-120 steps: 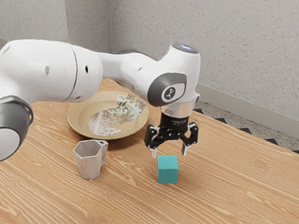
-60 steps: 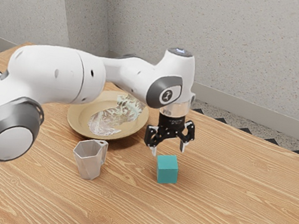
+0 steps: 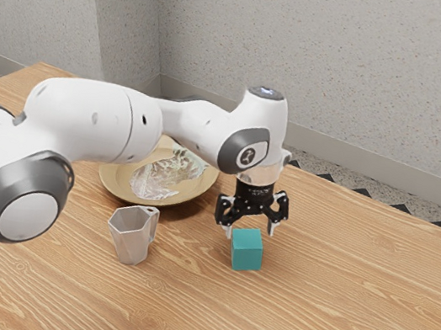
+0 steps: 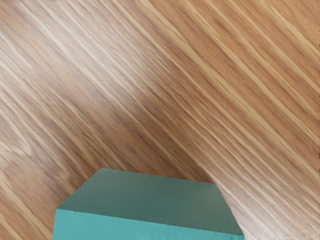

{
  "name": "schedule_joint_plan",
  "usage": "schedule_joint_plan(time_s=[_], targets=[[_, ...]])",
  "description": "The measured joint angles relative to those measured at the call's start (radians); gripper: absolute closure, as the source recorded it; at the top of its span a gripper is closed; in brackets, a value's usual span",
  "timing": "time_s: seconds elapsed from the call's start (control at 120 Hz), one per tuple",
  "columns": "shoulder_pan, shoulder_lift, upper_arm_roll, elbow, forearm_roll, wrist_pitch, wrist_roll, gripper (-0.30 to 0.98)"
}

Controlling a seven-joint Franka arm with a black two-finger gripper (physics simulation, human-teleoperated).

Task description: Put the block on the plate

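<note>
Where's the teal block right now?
In the exterior view, the teal block sits on the wooden table, just below the open hand, to the exterior view's right of the metallic mug.

Table (image 3: pixel 351 299): wood, streaked grain, soft sheen. Block (image 3: pixel 247 257): smooth, near matt, plastic-looking. Mug (image 3: pixel 130 239), near side of plate (image 3: pixel 109 176): smooth, perhaps metal, hard to tell. Plate: smooth rim. Arm (image 3: pixel 88 116): white, glossy, plastic-looking. Far wall (image 3: pixel 350 60): matt, speckled.
</note>
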Motion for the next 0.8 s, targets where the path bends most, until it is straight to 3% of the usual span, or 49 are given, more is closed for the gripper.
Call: schedule_joint_plan(time_s=[0.8], targets=[[0.008, 0.02, -0.023, -0.031, 0.0, 0.037, 0.07, 0.0]])
